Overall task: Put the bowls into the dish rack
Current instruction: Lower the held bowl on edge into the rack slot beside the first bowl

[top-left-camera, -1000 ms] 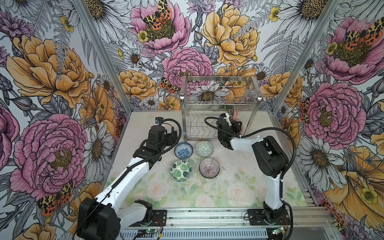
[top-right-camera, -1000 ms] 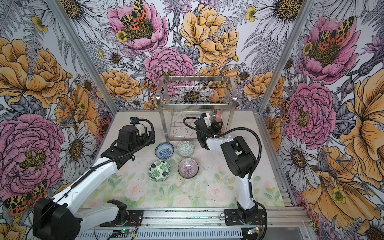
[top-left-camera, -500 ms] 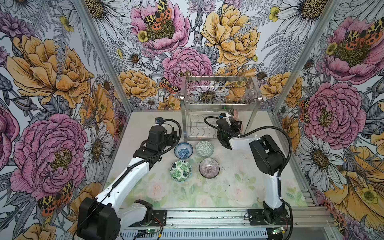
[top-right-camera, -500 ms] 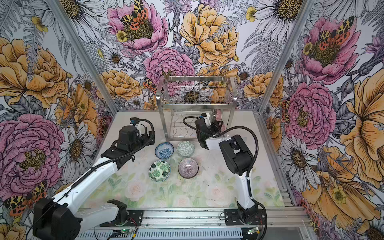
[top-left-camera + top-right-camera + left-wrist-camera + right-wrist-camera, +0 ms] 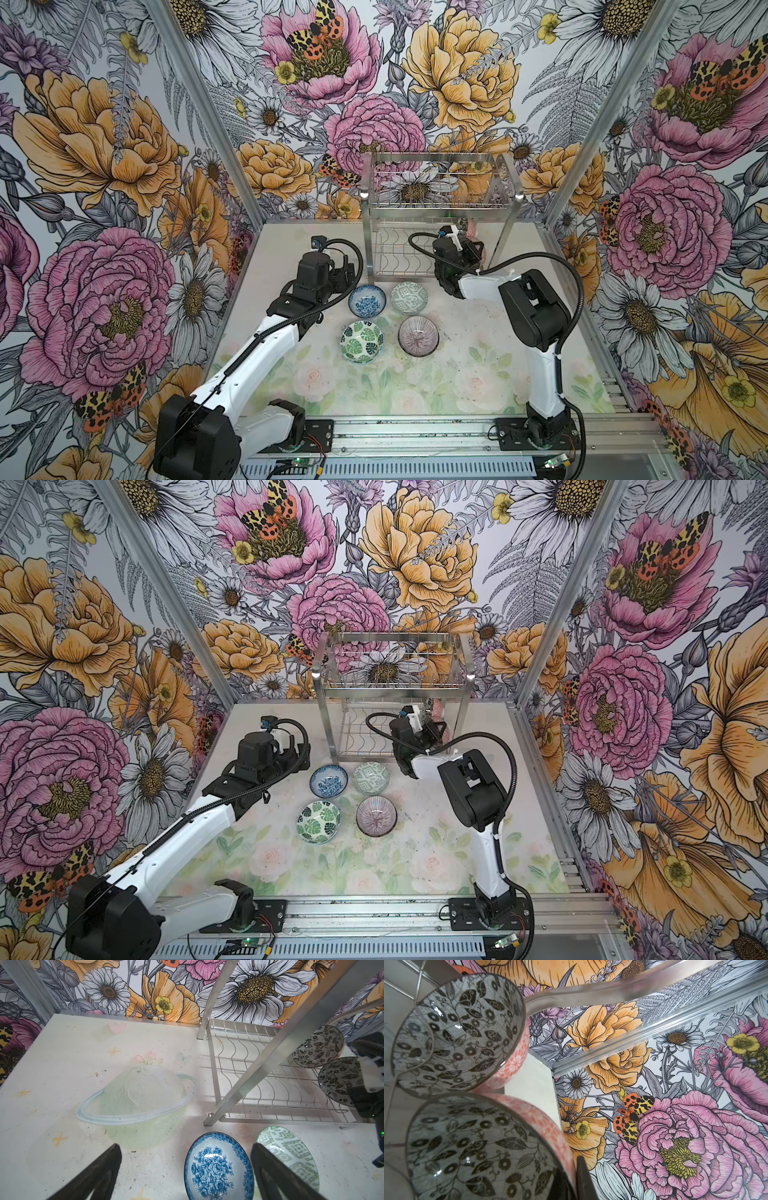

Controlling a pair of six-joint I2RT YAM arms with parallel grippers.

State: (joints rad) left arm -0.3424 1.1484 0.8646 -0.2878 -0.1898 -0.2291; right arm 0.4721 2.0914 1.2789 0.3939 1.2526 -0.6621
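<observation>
Inside dish rack's [image 5: 436, 199] lower tier: 2 b&w floral bowls [image 5: 318, 1047] on edge, right gripper [image 5: 571, 1184] clamped on nearer floral bowl's [image 5: 467, 1147] rim. Table [image 5: 291, 257] out front: 4 more bowls [image 5: 418, 335]; left gripper [image 5: 186, 1147] spread wide by blue bowl [image 5: 216, 1167].

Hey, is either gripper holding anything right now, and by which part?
The right gripper pinches one black-and-white floral bowl by its rim. The left gripper is open and holds nothing.

Six bowls are showing in all. Four are sitting on the table [image 5: 478, 365]: one blue flower bowl [image 5: 366, 300], one grey-green patterned bowl [image 5: 409, 297], one green leaf bowl [image 5: 361, 341] and one pink striped bowl [image 5: 418, 335]. Two black-and-white flower bowls [image 5: 319, 1046] [image 5: 337, 1080] (pink outside) are showing inside the one dish rack [image 5: 366, 237]. Two robot arms [image 5: 266, 345] [image 5: 540, 361] are showing too.
</observation>
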